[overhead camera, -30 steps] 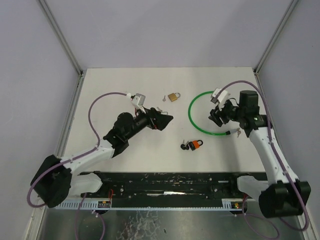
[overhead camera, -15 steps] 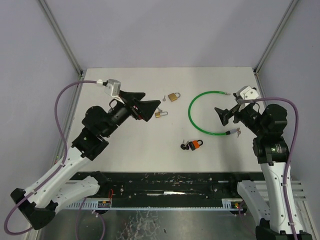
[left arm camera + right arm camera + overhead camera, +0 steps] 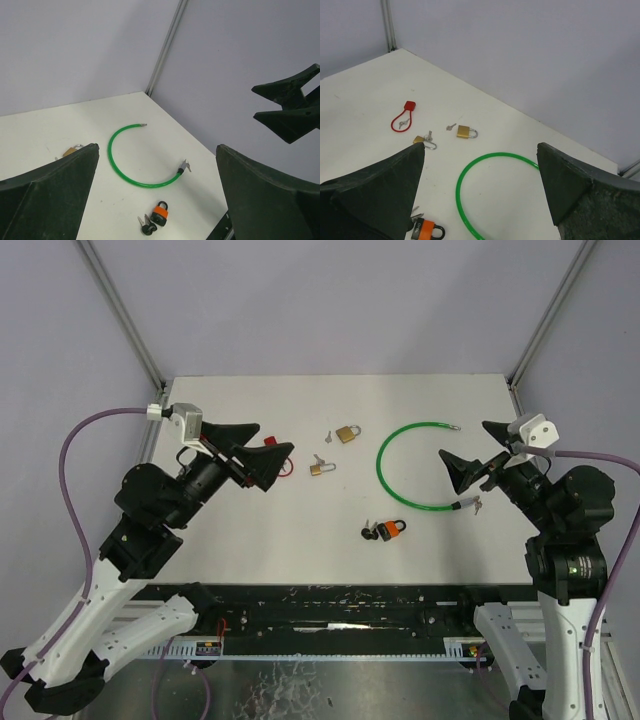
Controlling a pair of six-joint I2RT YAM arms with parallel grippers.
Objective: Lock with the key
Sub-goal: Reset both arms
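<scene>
Several locks lie on the white table (image 3: 250,510). A brass padlock (image 3: 347,433) (image 3: 466,131) has a loose key (image 3: 328,437) (image 3: 451,127) beside it. A second brass padlock (image 3: 320,468) (image 3: 422,140) carries a key. An orange padlock (image 3: 396,530) (image 3: 161,212) lies next to black-headed keys (image 3: 375,531) (image 3: 146,227). A green cable lock (image 3: 415,465) (image 3: 130,165) (image 3: 490,165) curves at the right. My left gripper (image 3: 272,440) (image 3: 156,146) hangs open above the table's left side, holding nothing. My right gripper (image 3: 465,440) (image 3: 481,144) hangs open over the cable's right side, empty.
A red cable lock (image 3: 402,117) with small keys lies at the left, partly hidden behind my left fingers (image 3: 285,467) in the top view. Grey walls and metal corner posts (image 3: 125,320) enclose the table. A black rail (image 3: 330,605) runs along the near edge.
Both arms have lifted and pulled back toward the table's sides. The left gripper moved left, away from the brass padlocks. The right gripper opened wide and moved right.
</scene>
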